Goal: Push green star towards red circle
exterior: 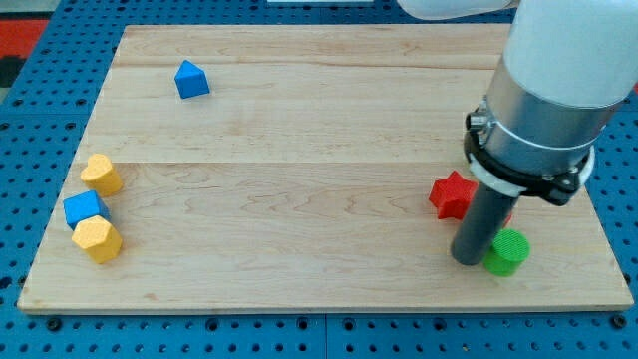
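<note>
My tip (466, 259) rests on the board near the view's bottom right. A green block (507, 252) sits right against the tip's right side; it looks rounded and its exact shape is unclear. A red star (452, 194) lies just up and to the left of the tip, close to the rod. A sliver of another red block (508, 216) shows behind the rod, just above the green block; its shape is hidden. No other green block is visible; the arm's body covers part of the right side.
A blue block (190, 79) sits at the top left. At the left edge lie a yellow block (101, 174), a blue cube (85, 208) and another yellow block (97, 239), close together. The wooden board (299, 199) ends just below the green block.
</note>
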Controlling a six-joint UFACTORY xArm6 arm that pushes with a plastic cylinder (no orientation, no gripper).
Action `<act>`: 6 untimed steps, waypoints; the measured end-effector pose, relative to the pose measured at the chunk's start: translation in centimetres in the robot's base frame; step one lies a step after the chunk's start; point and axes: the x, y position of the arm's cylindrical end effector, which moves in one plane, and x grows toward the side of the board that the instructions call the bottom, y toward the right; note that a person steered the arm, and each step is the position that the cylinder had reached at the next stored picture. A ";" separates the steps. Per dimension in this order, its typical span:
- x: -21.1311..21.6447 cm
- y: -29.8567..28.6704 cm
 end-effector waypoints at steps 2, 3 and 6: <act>-11.8 -4.0; -17.2 2.3; -12.6 5.7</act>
